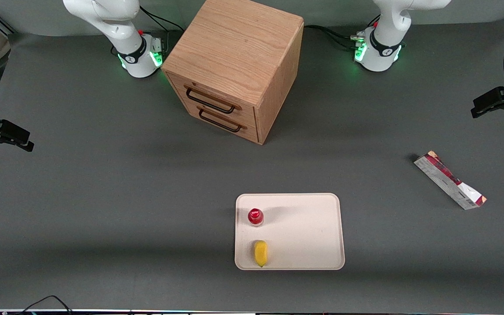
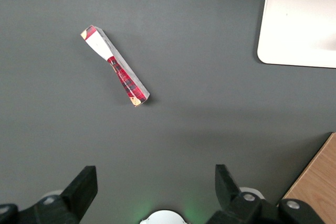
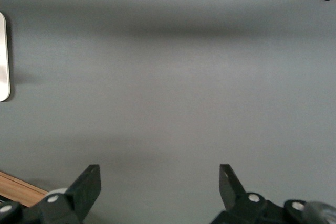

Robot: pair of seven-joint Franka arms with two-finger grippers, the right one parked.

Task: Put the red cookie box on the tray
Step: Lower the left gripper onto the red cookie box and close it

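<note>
The left arm's end effector [image 2: 155, 179] hangs above the table [image 1: 103, 197] with its two fingers [image 2: 84, 184] spread wide apart and nothing between them. In the front view it shows at the working arm's end of the table [image 1: 495, 101], high over the surface.

The red cookie box [image 2: 115, 66] lies flat on the table below it, well apart from the fingertips and untouched. In the wrist view the box sits at a slant to the line between the fingers. In the front view the red cookie box [image 1: 449, 180] lies nearer to the camera than the end effector, at the working arm's end of the table.

The tray [image 1: 313, 232] sits on the table well apart from the box, toward the middle and nearer to the front camera. On it stand a small red-capped bottle [image 1: 255, 216] and, nearer to the camera, a yellow item [image 1: 260, 253]. A wooden drawer cabinet [image 1: 234, 65] stands farther from the camera than the tray.
</note>
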